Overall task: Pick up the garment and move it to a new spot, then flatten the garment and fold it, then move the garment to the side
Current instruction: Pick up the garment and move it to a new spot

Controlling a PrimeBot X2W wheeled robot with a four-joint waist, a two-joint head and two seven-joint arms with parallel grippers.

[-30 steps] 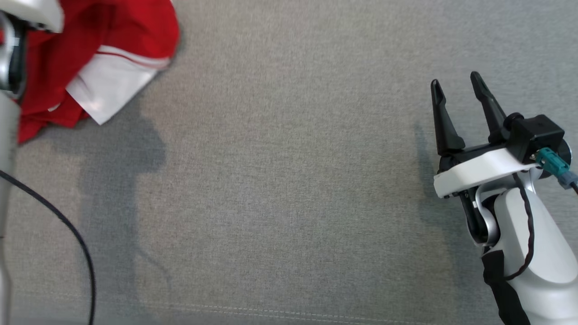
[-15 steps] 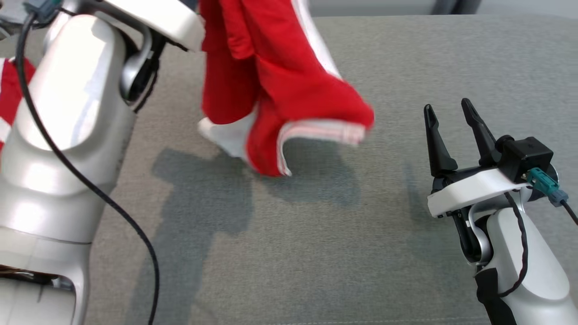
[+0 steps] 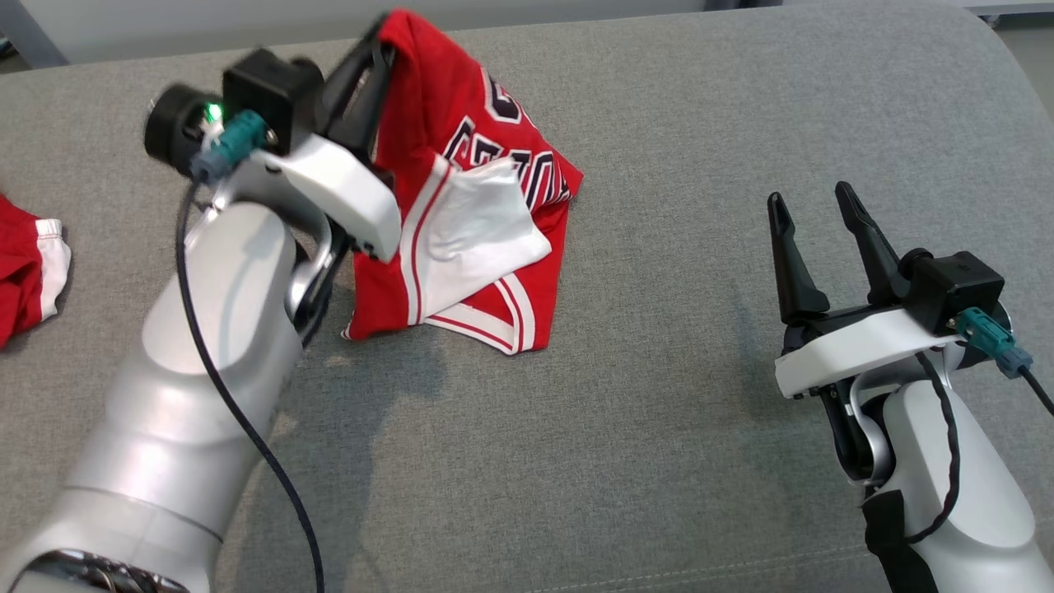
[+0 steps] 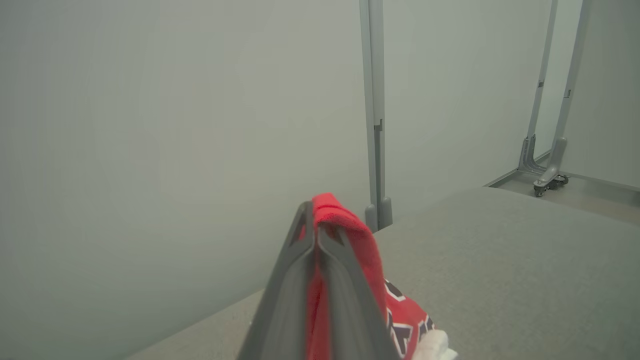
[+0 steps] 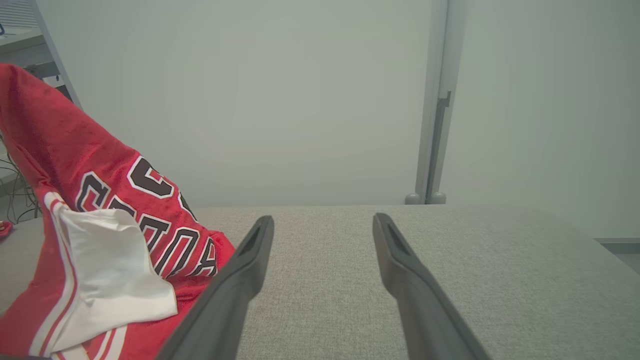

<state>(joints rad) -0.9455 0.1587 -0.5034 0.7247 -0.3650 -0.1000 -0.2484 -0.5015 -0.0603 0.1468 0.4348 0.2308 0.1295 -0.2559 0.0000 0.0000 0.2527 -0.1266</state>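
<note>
A red garment [image 3: 461, 206] with white trim and dark lettering hangs bunched from my left gripper [image 3: 380, 45], which is shut on its top edge. Its lower folds rest on the grey padded table [image 3: 675, 461]. In the left wrist view the fingers [image 4: 330, 280] are pressed together with the red garment [image 4: 345, 225] pinched between them. My right gripper [image 3: 811, 202] stands open over bare table at the right, apart from the cloth. In the right wrist view the garment [image 5: 100, 225] drapes at the left, beside my open right gripper [image 5: 322, 222].
Another red and white cloth [image 3: 29, 268] lies at the table's left edge. Beyond the table's far edge are a pale wall and a grey post [image 4: 375, 115]. A wheeled metal frame [image 4: 547, 170] stands at the far right in the left wrist view.
The head camera has tilted up and the view has shifted. My left gripper has carried the garment rightward toward the table's middle and lowered it until its folds touch the surface. The right gripper has shifted a little and stays open.
</note>
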